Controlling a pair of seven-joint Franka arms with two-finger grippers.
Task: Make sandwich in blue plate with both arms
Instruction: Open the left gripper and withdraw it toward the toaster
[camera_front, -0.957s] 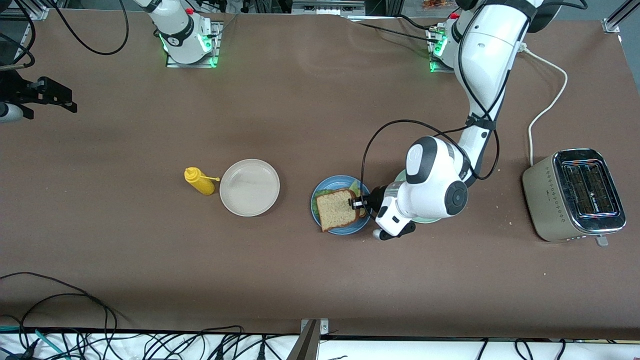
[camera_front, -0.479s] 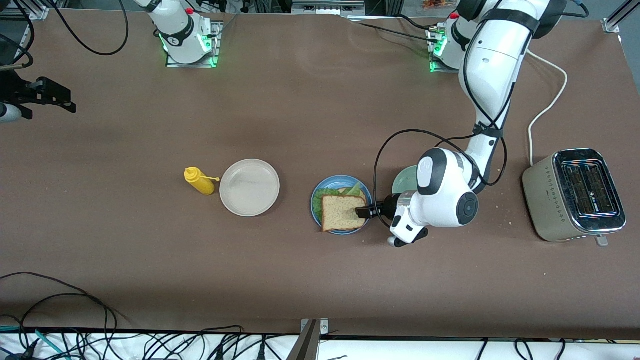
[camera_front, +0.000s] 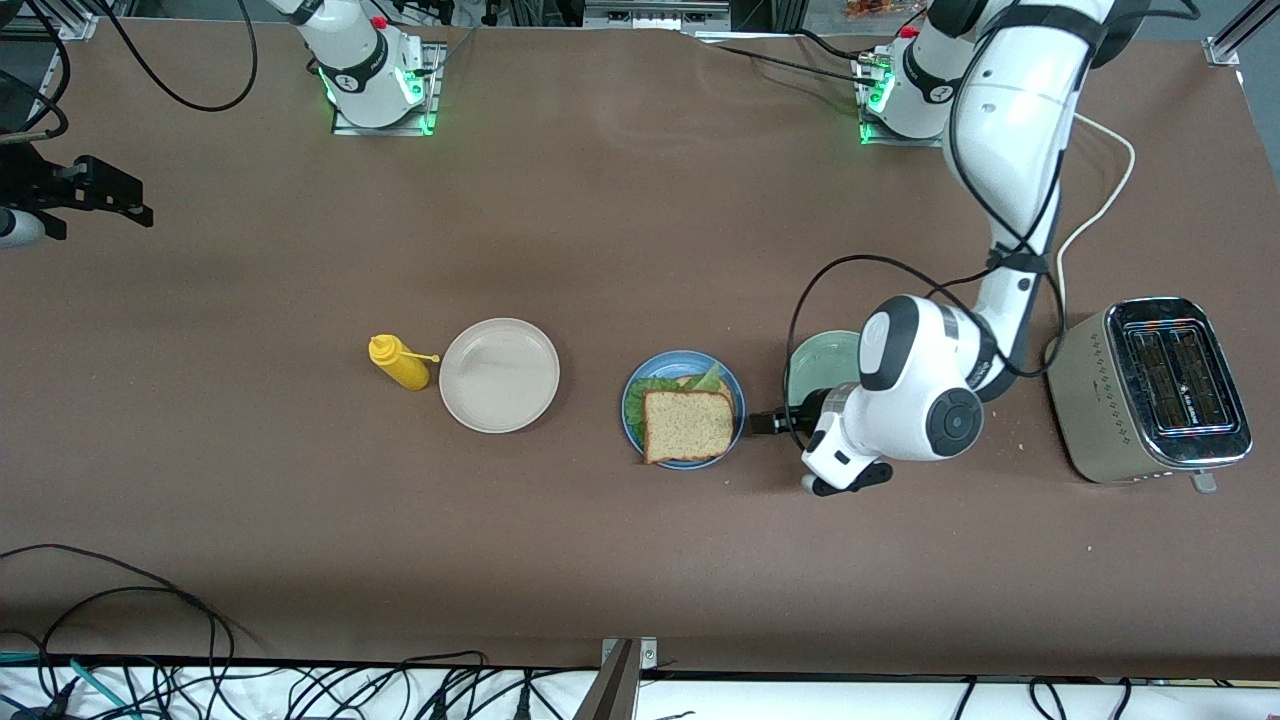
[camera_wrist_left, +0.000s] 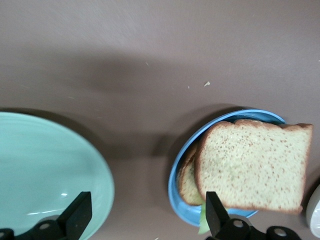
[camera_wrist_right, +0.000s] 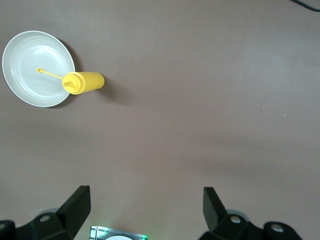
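The sandwich (camera_front: 688, 425) lies on the blue plate (camera_front: 680, 357): a brown bread slice on top, ruffled lettuce (camera_front: 653, 389) showing under it. The left wrist view shows a second slice beneath the top one of the sandwich (camera_wrist_left: 252, 167), on the blue plate (camera_wrist_left: 175, 185). My left gripper (camera_front: 757, 423) is low beside the plate, toward the left arm's end, open and holding nothing. In its own view the left gripper (camera_wrist_left: 147, 202) spans bare table between the two plates. My right gripper (camera_wrist_right: 145, 195) waits open, high over the table at the right arm's end.
A pale green plate (camera_front: 815, 360) sits partly under the left arm. A beige plate (camera_front: 499, 375) and a yellow squeeze bottle (camera_front: 400, 363) stand toward the right arm's end. A toaster (camera_front: 1150, 390) stands at the left arm's end. Cables (camera_front: 150, 620) trail along the front edge.
My left gripper opened and let go of the top bread slice, then drew back off the blue plate toward the left arm's end. The slice settled flat on the lettuce.
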